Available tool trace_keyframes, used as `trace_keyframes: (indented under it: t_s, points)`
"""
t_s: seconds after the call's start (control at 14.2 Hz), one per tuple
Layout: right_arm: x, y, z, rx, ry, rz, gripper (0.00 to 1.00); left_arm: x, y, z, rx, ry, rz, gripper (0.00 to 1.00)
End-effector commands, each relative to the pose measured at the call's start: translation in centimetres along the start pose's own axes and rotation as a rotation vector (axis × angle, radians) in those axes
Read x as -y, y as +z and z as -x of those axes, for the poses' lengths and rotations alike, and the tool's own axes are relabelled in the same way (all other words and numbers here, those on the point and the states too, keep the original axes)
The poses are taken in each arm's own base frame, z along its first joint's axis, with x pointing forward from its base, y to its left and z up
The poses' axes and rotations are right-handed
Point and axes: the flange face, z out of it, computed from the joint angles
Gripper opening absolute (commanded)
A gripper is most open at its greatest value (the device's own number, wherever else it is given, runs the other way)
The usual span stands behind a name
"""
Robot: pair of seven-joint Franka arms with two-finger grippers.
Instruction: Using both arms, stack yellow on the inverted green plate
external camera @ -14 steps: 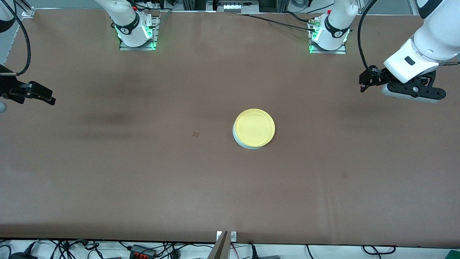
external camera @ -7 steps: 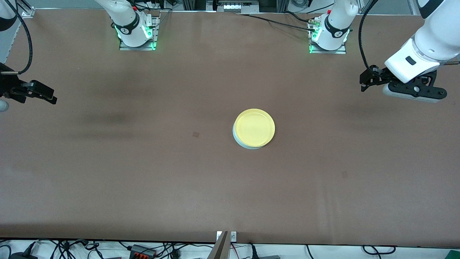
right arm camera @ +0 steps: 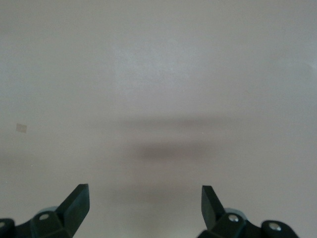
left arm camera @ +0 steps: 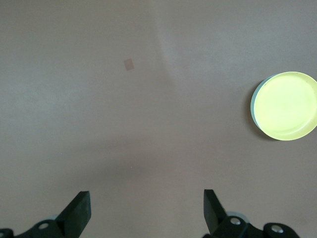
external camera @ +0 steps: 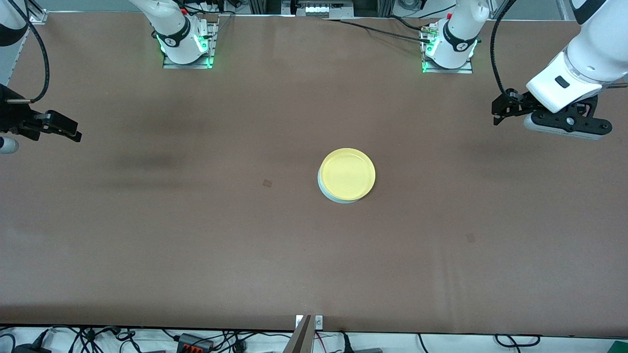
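The yellow plate (external camera: 347, 174) lay rim-up on the pale green plate (external camera: 327, 192), which showed only as a thin crescent along the edge nearer the front camera and toward the right arm's end. The stack sat near the middle of the brown worktop (external camera: 196, 245). A small darker square mark (external camera: 267, 183) lay on the worktop beside the stack, toward the right arm's end. The left gripper (external camera: 496, 115) hung over the left arm's end of the worktop, well apart from the plates, its fingers (left arm camera: 78, 212) spread wide and holding nothing. The right gripper (external camera: 68, 131) hung over the right arm's end of the worktop, also well apart from the stack, its fingers (right arm camera: 77, 203) spread wide and empty.
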Motion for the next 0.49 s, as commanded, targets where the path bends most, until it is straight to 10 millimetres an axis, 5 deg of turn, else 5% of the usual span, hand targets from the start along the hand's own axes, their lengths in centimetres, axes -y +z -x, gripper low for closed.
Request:
trace_keyframes:
  t_s: [0.0,0.42]
  points:
    - [-0.21,-0.2,0.65,-0.007,-0.007,0.008,1.0,0.41,-0.61,-0.2,0.003,-0.007,-0.017,1.0]
    - [-0.39,-0.27,0.52,-0.011,-0.004,0.008,1.0,0.75,-0.51,-0.16,0.007,-0.011,-0.017,1.0]
